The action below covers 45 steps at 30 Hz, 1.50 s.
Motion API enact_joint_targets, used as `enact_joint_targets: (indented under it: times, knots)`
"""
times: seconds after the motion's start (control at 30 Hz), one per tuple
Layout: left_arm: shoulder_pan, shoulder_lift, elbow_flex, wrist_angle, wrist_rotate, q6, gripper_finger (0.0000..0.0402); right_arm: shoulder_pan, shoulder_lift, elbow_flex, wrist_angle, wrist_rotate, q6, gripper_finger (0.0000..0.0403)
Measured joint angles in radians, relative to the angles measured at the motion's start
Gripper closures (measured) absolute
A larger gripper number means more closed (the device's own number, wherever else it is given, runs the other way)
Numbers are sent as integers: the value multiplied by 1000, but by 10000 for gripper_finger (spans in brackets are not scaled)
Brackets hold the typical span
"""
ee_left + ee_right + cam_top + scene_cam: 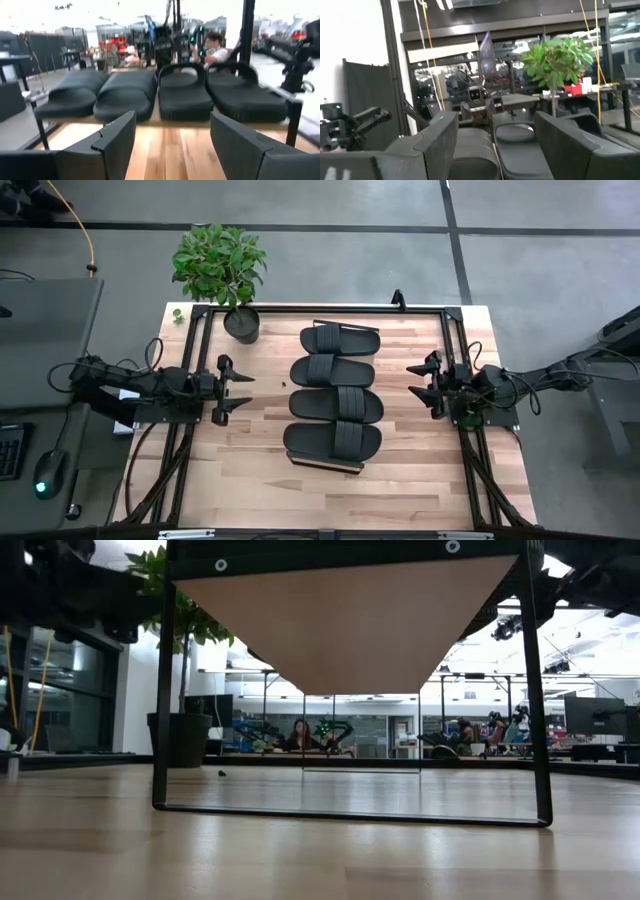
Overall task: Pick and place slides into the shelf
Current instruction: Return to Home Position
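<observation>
All four slides point(334, 395) sit on the shelf point(350, 620). Left gripper point(247, 392) and right gripper point(412, 379) flank the shelf, both spread, empty. My worry: a careless swing home clips the shelf, toppling slides.

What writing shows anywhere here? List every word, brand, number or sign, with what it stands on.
No readable text in any view.
The slides: no brand or mark shows on the straps.
The shelf: no label shows.
The room behind the table: anything written there is too blurred to read.
</observation>
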Motion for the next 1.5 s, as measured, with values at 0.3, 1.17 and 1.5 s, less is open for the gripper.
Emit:
enact_joint_targets:
  times: [0.3, 1.17, 1.5]
  knots:
    - [0, 0, 0, -106, 0, -11, 163, 0, 0, 0, -138, 24, 7, 148]
    - [0, 2, 0, -219, 13, -20, 163, 0, 0, 52, -713, 28, 20, 148]
    - [0, 2, 0, -218, 12, -27, 163, 0, 1, 42, -606, -130, -20, 148]
